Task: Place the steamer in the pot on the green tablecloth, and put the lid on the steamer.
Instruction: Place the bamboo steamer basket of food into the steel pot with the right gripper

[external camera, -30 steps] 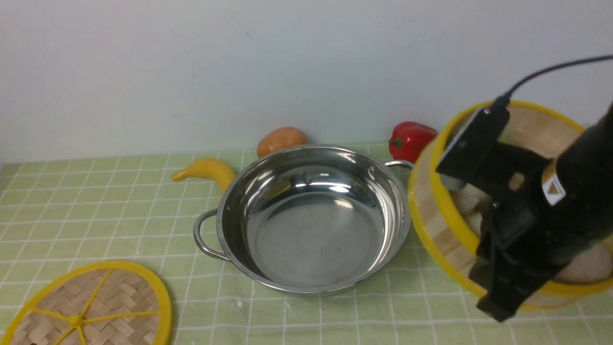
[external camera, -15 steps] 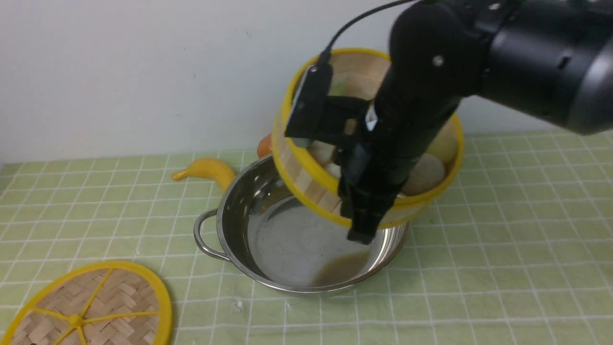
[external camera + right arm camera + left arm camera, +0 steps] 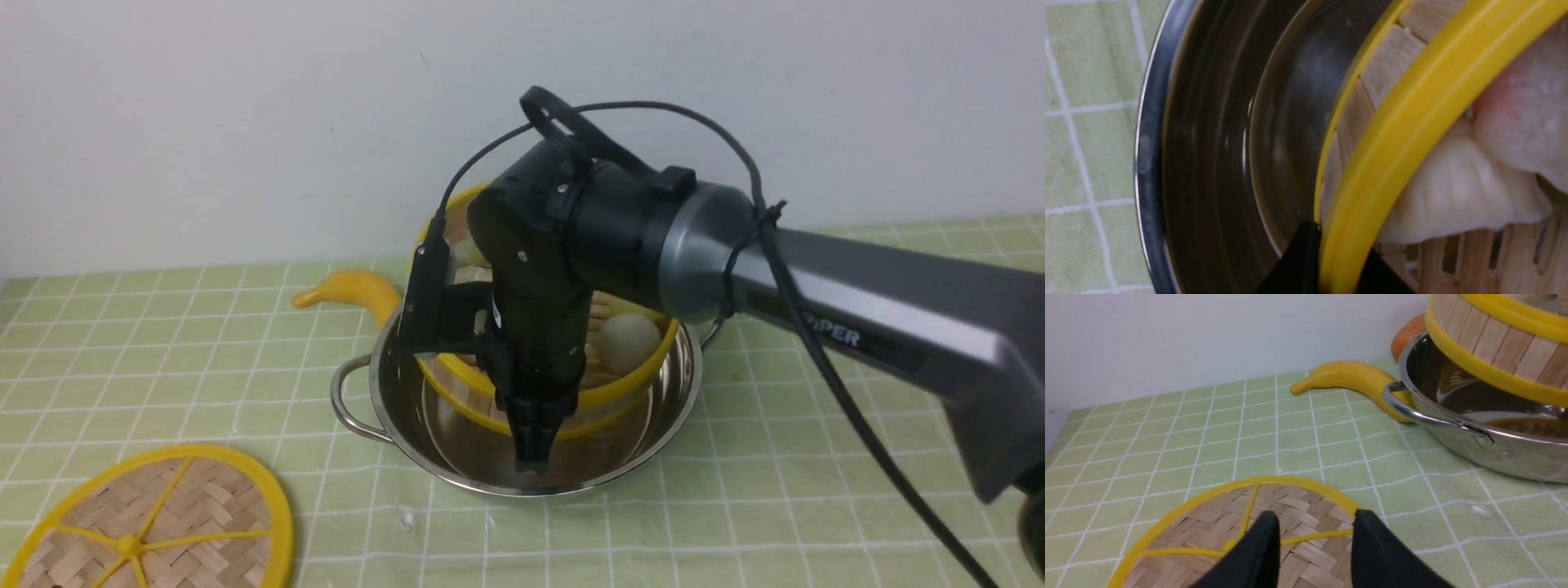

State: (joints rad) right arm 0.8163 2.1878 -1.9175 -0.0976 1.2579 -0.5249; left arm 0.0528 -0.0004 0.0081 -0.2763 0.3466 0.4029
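Steamer placement looks nearly finished: the right jaws pinch the rim of the steamer [image 3: 1494, 343], which hangs tilted in the pot [image 3: 657, 412] beneath them (seemingly not seated). Next: lower, level, release. The left jaws, spread, hover well clear of the lid [image 3: 1208, 522] on the green tablecloth [image 3: 163, 343].

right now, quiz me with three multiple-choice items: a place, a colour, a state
1. The lid lies: A on the steamer; B in the pot; C on the green tablecloth, left of the pot.
2. The steamer's rim is: A yellow; B red; C white.
3. The right gripper is: A open; B shut on the steamer's rim; C shut on the lid.
Answers: 1 C, the front view shows it lying flat there; 2 A, a yellow band tops the wooden wall; 3 B, the jaws pinch the rim in the right wrist view.
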